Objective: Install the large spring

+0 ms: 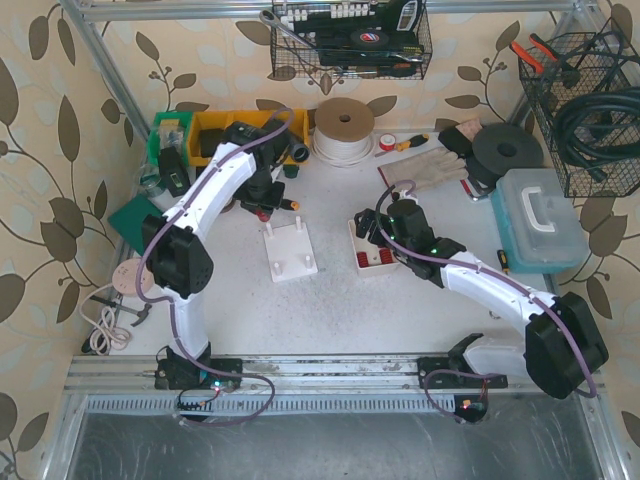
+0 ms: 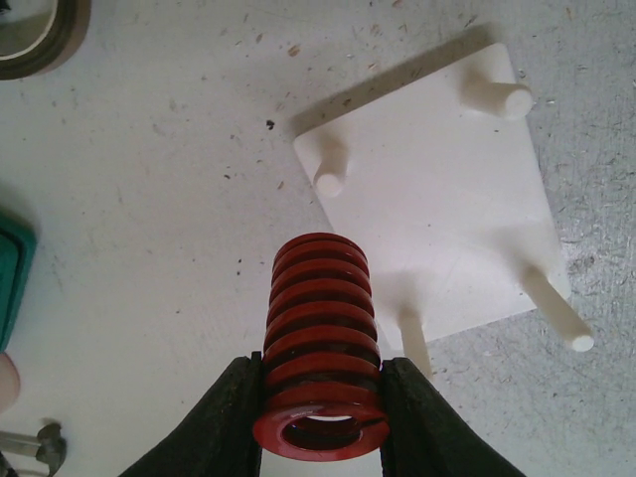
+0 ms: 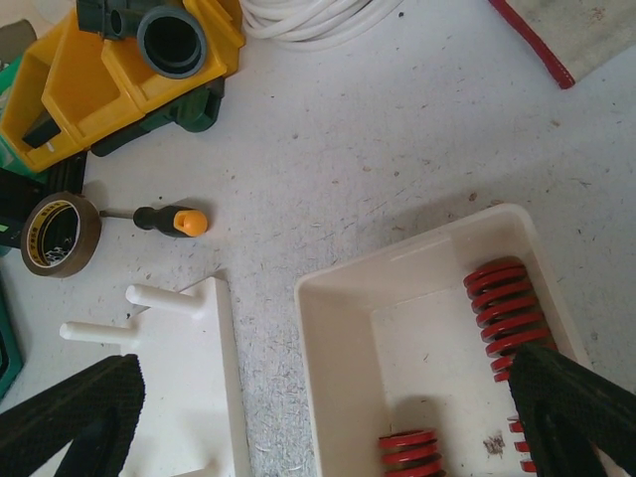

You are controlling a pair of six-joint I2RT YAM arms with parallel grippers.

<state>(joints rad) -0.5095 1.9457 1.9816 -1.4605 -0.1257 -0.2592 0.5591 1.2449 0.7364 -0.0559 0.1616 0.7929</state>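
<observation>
Plainly, one large red spring is pinched at its near end between the two black fingers of the left end effector, its coils pointing out away from the wrist. Beyond it lies one white peg board carrying four pegs, all bare. The spring is on none of them; in the left wrist view its far end overlaps the board's edge, and the nearest peg shows just to the right of the coils.

The right end effector is spread wide over one white tray, which sits on the worktop beside the board. Two red springs show clearly inside the tray; a third patch of red is partly hidden by the right finger.

Further off lie one orange-handled screwdriver, one roll of brown tape, a yellow bin and a coil of white cord, the screwdriver's handle close to the far pegs.
</observation>
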